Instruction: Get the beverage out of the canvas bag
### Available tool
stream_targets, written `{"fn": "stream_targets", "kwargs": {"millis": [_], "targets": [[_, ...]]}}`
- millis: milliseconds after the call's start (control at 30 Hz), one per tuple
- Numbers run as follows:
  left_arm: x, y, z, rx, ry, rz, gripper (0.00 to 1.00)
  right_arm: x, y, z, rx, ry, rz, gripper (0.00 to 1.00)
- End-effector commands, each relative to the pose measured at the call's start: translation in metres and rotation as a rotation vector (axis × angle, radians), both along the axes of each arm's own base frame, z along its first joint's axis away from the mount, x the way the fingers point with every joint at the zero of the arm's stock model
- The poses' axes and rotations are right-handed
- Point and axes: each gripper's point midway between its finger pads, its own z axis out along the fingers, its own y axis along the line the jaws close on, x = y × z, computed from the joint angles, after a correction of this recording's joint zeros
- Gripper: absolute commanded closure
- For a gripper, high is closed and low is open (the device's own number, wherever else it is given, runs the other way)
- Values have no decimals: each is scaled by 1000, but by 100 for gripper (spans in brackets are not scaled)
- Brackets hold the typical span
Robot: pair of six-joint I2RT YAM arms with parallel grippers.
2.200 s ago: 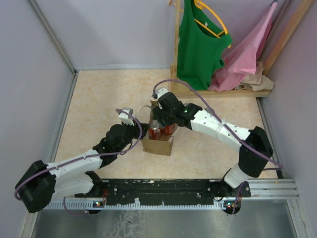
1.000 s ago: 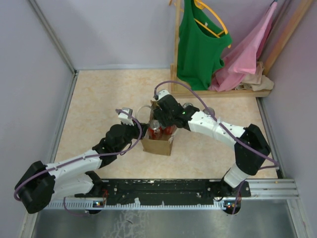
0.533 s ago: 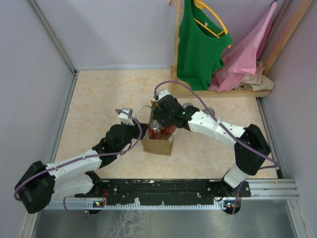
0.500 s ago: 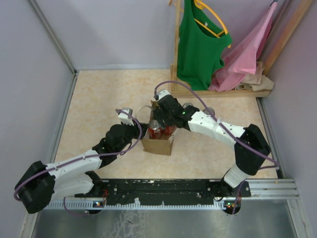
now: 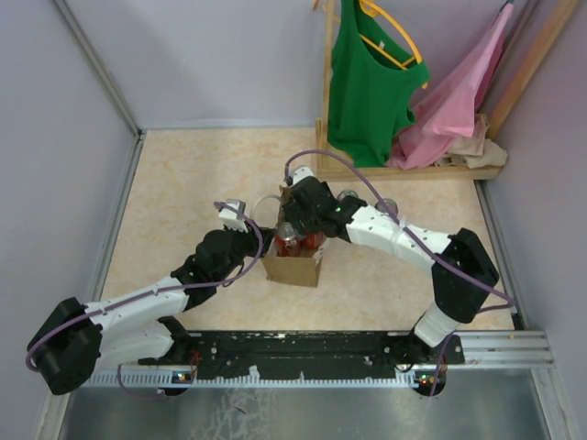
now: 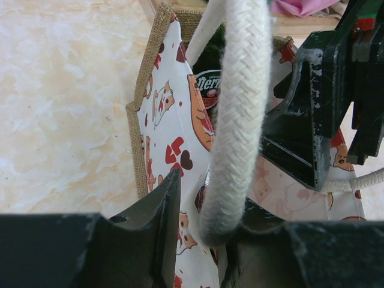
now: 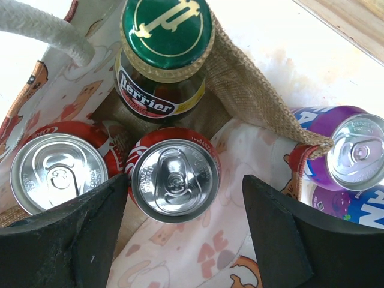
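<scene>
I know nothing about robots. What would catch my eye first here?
A small canvas bag stands in the middle of the table, packed with two red cans and a green-capped bottle. The left gripper pinches its white rope handle, while the open right gripper hovers over the cans. A bright green shirt hangs at the back right.

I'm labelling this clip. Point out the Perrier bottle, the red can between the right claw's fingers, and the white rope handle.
Perrier bottle (image 7: 167,24): right wrist view, its green cap.
middle red can (image 7: 174,180): right wrist view, its silver lid.
rope handle (image 6: 240,108): left wrist view, the loop's middle.
</scene>
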Motion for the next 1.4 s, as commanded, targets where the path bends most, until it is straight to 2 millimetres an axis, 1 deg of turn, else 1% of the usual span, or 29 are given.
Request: {"fn": "stream_targets", "kwargs": {"millis": [0,133,267,467,500,633,833,900,933,1033,1100,1133,1200,1300,1333,1367], "targets": [[-5,6,-14,50,19,3,67,14,-4,5,-45,-51,-35,23],[-4,5,-15,55,21,2,67,13,-4,-3,-50,-42,-38,23],[-4,4,-17,55,25,-2,67,12,-4,-7,-50,-33,-35,23],[-4,3,-17,52,25,-4,67,9,3,-14,-24,-9,-18,24],[-4,3,-16,52,24,-5,67,8,3,-27,-42,16,-17,24],[-4,4,-15,51,22,-2,67,7,5,-43,-56,47,-16,25],[-5,5,-15,51,21,2,67,5,3,-60,-78,74,-23,27],[-5,5,-16,53,23,1,67,5,2,-63,-84,77,-28,31],[-5,5,-16,53,23,1,67,6,2,-62,-85,75,-31,35],[-5,5,-15,52,21,0,67,7,1,-56,-85,62,-39,64],[-4,5,-16,54,22,1,67,10,-2,-48,-87,42,-53,90],[-5,5,-16,54,22,-1,67,12,-2,-42,-86,30,-58,100],[-5,4,-16,54,22,-4,67,15,-1,-28,-74,6,-61,100],[-5,3,-16,52,24,-8,67,20,2,-1,-33,-43,-61,100],[-5,3,-15,50,24,-9,67,22,3,22,8,-84,-64,100],[-5,3,-16,50,25,-11,67,24,3,35,25,-109,-66,100]]}}
